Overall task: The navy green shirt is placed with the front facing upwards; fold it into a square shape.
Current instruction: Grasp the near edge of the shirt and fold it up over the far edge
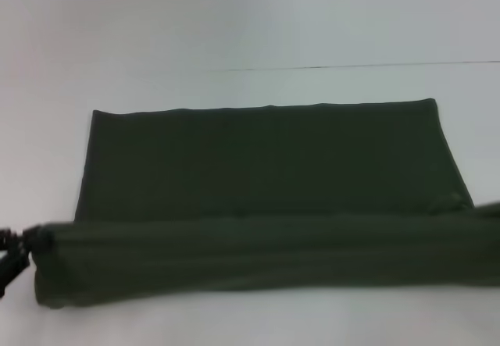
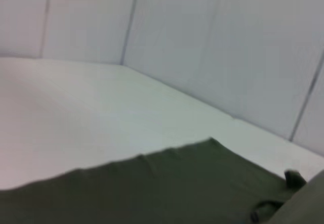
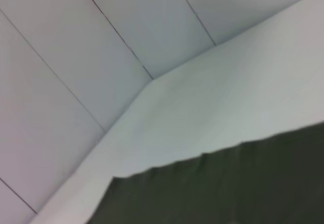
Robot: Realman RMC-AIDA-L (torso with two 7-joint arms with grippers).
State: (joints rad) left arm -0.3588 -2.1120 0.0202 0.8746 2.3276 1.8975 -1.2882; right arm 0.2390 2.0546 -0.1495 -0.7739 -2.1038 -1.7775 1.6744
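The navy green shirt (image 1: 266,166) lies flat on the white table (image 1: 234,33), its near edge lifted into a band at 6 o'clock, apparently for a fold away from the robot, the left gripper (image 1: 19,248) seemingly pinching its 9 o'clock end, the right gripper's grasp indiscernible.

Bare counter (image 1: 234,26) open to us beyond the shirt (image 1: 266,166), walls (image 2: 228,47) behind, cloth spanning our near side

The navy green shirt (image 1: 266,166) looks like soft, matt cloth, smooth with faint creases along its near fold. The table (image 1: 234,33) beneath is smooth, pale and slightly sheened. At nine o'clock, the left gripper (image 1: 16,252) looks matt black.
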